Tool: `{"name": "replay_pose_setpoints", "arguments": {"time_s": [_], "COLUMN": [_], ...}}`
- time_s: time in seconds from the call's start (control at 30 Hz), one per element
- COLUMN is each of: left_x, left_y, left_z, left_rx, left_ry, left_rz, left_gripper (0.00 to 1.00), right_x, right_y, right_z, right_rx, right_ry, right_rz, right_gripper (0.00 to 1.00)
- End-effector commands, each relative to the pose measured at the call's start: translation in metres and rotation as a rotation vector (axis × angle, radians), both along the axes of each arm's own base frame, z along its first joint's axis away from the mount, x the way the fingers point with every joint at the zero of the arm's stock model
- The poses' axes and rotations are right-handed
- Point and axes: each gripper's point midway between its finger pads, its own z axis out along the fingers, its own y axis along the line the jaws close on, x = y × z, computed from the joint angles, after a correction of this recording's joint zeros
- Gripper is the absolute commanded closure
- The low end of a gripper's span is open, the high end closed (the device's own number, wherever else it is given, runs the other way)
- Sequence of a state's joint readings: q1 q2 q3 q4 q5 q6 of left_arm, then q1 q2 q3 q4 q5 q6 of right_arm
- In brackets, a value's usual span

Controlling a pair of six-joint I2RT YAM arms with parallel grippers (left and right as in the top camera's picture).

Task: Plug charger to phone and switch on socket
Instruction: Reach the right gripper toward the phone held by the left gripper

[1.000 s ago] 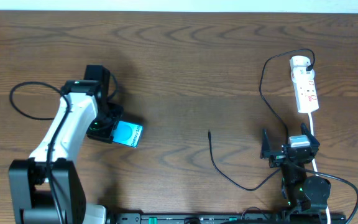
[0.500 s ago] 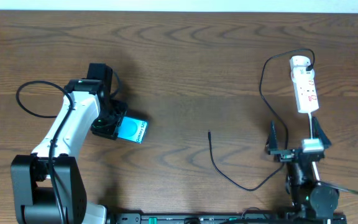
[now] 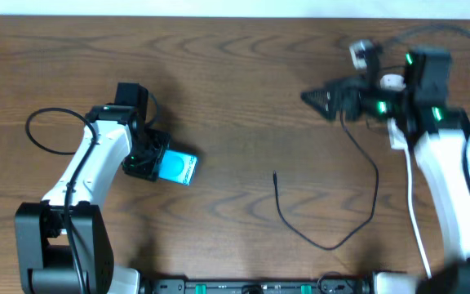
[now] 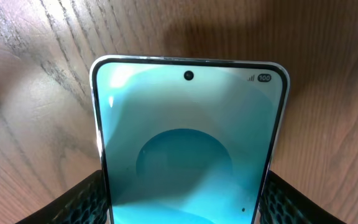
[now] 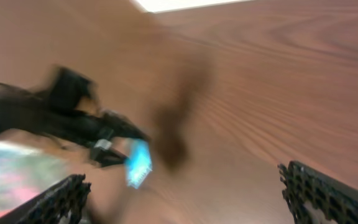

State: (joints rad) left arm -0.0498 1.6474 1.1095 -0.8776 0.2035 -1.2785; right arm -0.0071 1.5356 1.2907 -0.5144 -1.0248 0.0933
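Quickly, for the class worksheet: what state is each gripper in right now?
Left gripper: closed, holding the phone.
Right gripper: open, holding nothing.

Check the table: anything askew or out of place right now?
Nothing spilled or damaged. The phone sits nearly straight between the left fingers; the charger lies loose on the table, its tip well apart from the phone; the right arm covers most of the socket.

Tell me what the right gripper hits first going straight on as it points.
Nothing near: the right gripper faces bare table. Far along sits the left gripper holding the phone; height unclear.
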Motion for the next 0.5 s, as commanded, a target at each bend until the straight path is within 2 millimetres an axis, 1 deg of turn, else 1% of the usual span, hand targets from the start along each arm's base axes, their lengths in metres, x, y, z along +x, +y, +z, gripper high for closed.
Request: {"name": "replay_pose_setpoints", "arguments": {"time_s": [0.0, 0.03, 0.07, 0.1, 0.13, 0.2, 0.23, 0.27, 0.3, 0.43, 0.47], "left_x": [0.001, 0.0, 0.0, 0.0, 0.0, 0.002, 0.002, 0.003, 0.004, 0.006, 0.007], "left_y": [-0.001, -0.001, -0.001, -0.001, -0.004, -0.008, -0.01, -0.012, -0.013, -0.014, -0.014], "left_z": [0.001, 0.001, 0.001, 0.001, 0.002, 0.002, 0.003, 0.003, 0.004, 0.004, 0.004], "left_rx": [-0.002, -0.006, -0.008, -0.013, -0.029, -0.059, -0.072, -0.081, -0.091, -0.104, -0.107], "left_ry": [0.002, 0.009, 0.014, 0.018, 0.024, 0.029, 0.031, 0.034, 0.035, 0.041, 0.042], "left_rz": [0.042, 0.092, 0.119, 0.146, 0.176, 0.21, 0.226, 0.243, 0.269, 0.343, 0.364], "left_gripper": [0.93, 0.93, 0.93, 0.92, 0.93, 0.93, 0.93, 0.93, 0.93, 0.93, 0.93], "right_x": [0.013, 0.029, 0.034, 0.039, 0.041, 0.038, 0.035, 0.033, 0.027, 0.014, 0.009], "right_y": [0.034, 0.045, 0.05, 0.063, 0.075, 0.101, 0.116, 0.124, 0.144, 0.182, 0.196], "right_z": [-0.005, -0.026, -0.035, -0.051, -0.064, -0.082, -0.089, -0.092, -0.097, -0.103, -0.106], "right_rx": [0.312, 0.349, 0.36, 0.374, 0.379, 0.376, 0.37, 0.366, 0.354, 0.313, 0.295], "right_ry": [0.267, 0.398, 0.445, 0.519, 0.565, 0.615, 0.623, 0.624, 0.613, 0.587, 0.584], "right_rz": [0.209, 0.191, 0.189, 0.194, 0.206, 0.249, 0.274, 0.288, 0.319, 0.327, 0.323], "right_gripper": [0.01, 0.01, 0.01, 0.01, 0.01, 0.01, 0.01, 0.01, 0.01, 0.01, 0.01]}}
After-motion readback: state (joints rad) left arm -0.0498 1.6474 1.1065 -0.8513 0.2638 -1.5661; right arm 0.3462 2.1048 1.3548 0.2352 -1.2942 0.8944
